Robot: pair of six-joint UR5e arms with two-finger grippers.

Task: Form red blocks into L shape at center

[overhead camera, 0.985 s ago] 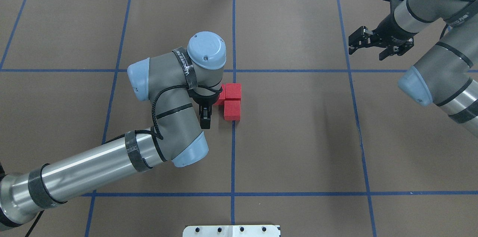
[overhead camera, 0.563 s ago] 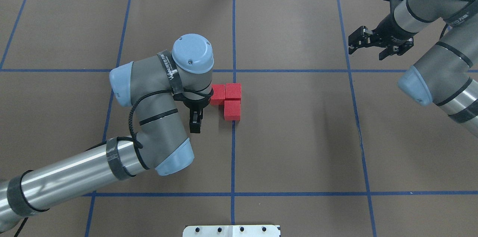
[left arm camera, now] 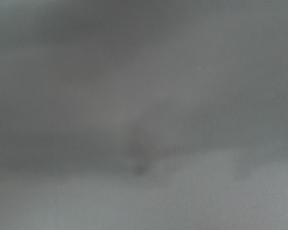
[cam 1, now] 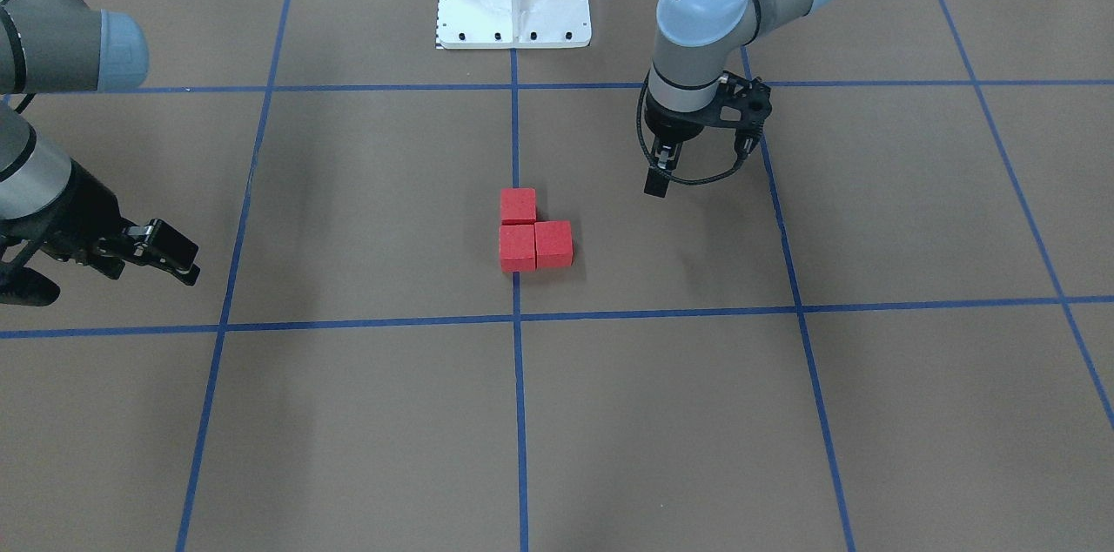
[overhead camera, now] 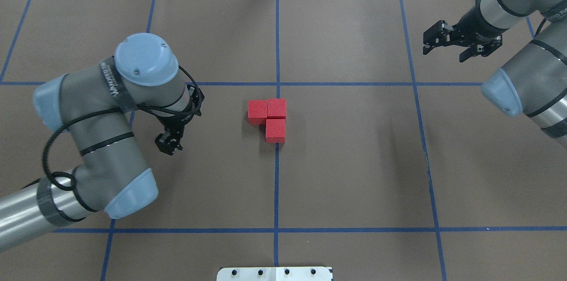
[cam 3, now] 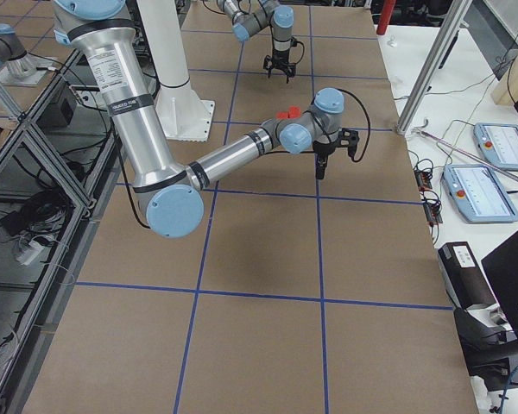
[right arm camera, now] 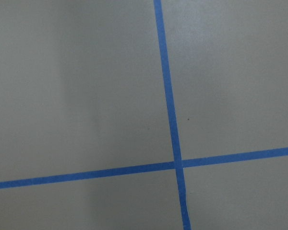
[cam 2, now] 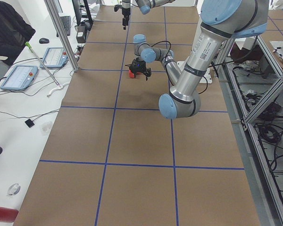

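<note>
Your left wrist view is only grey blur, and the left side view hides the red blocks (cam 2: 131, 74) mostly behind the left fingers (overhead camera: 168, 146).

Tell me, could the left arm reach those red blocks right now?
Probably yes. The left gripper hangs a short way from the red blocks, with only bare brown table between them and nothing in the way.

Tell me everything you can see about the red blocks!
The red blocks are three small cubes, all alike, plain and matte red. They lie flat on the brown table, side against side, making an L. Two sit on the blue tape line at the middle of the grid, and the third sits beside the farther one, toward the robot's left. Nothing holds them: the left gripper and the right gripper are both well off to the sides.
</note>
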